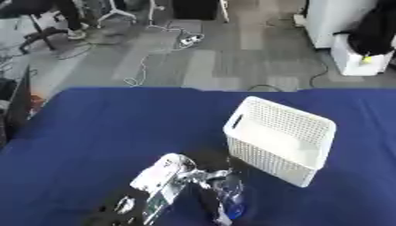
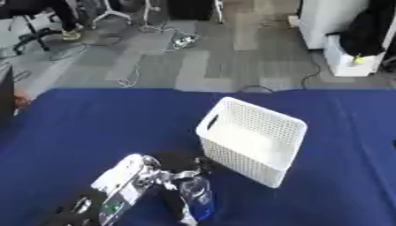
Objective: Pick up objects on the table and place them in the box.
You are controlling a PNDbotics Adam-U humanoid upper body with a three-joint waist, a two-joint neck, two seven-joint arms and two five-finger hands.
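**Bottle held low, box not yet reached**

Left hand [image 1: 174, 174] in from the lower left, fingers curled round a clear bottle [image 1: 230, 199] with a blue base, near 6 o'clock of the view. Whether lifted or resting on the blue table [image 1: 100, 128]: cannot tell. White perforated box [image 1: 280, 137] at roughly 2 o'clock from the bottle, just beside it, open side up and apparently empty. Right hand nowhere in view.

Probably mid-carry, with placement not yet done. Main risk: catching the near wall of the box with the bottle's base if swung across too low, shoving or tipping the light box. Also possible: slipping of the smooth, rounded bottle within the curled fingers, given its tilt. Release short of the rim would drop it onto the cloth rather than inside.
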